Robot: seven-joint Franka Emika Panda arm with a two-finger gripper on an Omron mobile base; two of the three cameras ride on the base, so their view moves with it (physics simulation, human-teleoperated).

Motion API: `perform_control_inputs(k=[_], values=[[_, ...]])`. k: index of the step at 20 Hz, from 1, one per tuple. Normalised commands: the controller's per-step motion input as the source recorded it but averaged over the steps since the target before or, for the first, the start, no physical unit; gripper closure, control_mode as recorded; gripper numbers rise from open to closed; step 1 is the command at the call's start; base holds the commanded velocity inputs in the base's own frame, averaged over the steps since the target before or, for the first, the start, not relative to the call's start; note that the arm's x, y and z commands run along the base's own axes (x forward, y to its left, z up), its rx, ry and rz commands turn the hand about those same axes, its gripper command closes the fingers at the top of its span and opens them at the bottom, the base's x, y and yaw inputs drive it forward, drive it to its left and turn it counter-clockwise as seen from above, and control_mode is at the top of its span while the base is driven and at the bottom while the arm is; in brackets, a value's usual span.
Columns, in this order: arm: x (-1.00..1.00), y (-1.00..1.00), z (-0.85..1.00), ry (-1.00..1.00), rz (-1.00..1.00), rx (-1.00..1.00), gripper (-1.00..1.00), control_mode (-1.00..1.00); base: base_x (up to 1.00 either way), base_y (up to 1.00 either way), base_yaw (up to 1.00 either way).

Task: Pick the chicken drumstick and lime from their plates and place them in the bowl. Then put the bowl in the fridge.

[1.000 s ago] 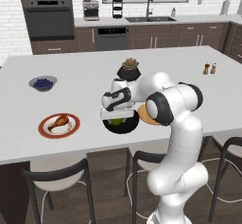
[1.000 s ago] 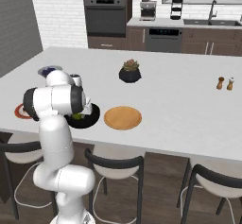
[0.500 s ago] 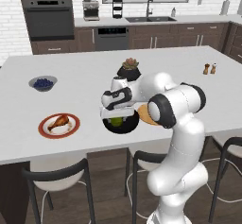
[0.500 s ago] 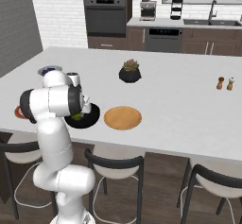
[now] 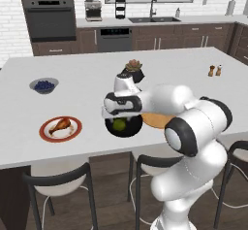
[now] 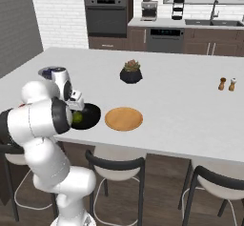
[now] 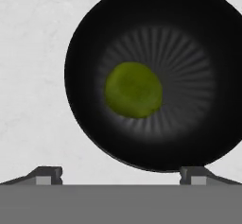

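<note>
I see the lime (image 7: 133, 90) lying in the bowl (image 7: 94, 43), a little off the middle of its floor, touching nothing else. The bowl (image 5: 127, 128) sits on the island (image 5: 87, 86) near its front edge, just beside the wooden plate (image 6: 124, 118), which is bare. My gripper (image 7: 121, 175) hangs above the bowl, looking straight down into it; the jaws are spread wide, each tip far out to its side, with nothing between them. From the left base view the gripper (image 5: 116, 119) is just over the bowl's rim.

The drumstick (image 5: 60, 124) is on the red-rimmed plate (image 5: 54, 135), further along the front edge toward the island's left corner, well apart from the bowl. A grey bowl of blueberries (image 5: 44, 85) stands behind that plate, near the left edge. A black pot with a succulent (image 6: 131, 72) is toward the middle of the island, behind the bowl and wooden plate. Two small shakers (image 6: 227, 84) stand near the right edge.
</note>
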Motion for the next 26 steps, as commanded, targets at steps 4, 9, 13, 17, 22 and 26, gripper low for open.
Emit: perform_control_inputs(k=[4,9,13,17,22,26], values=[[-0.6,0.17,0.45,-0.05,-0.24,0.0,-1.0,-1.0,0.0,0.0,0.0],[-0.44,-0.37,0.39,-0.01,-0.09,0.0,-1.0,-1.0,0.0,0.0,0.0],[-0.43,-0.97,0.5,0.06,0.05,-0.01,-1.0,-1.0,0.0,0.0,0.0],[-0.56,-0.85,0.46,0.06,0.15,-0.01,-1.0,-1.0,0.0,0.0,0.0],[-0.86,-0.5,0.5,0.0,0.22,-0.02,-1.0,-1.0,0.0,0.0,0.0],[-0.5,-0.03,0.2,-0.05,0.11,-0.02,-1.0,1.0,-0.49,0.12,0.08]])
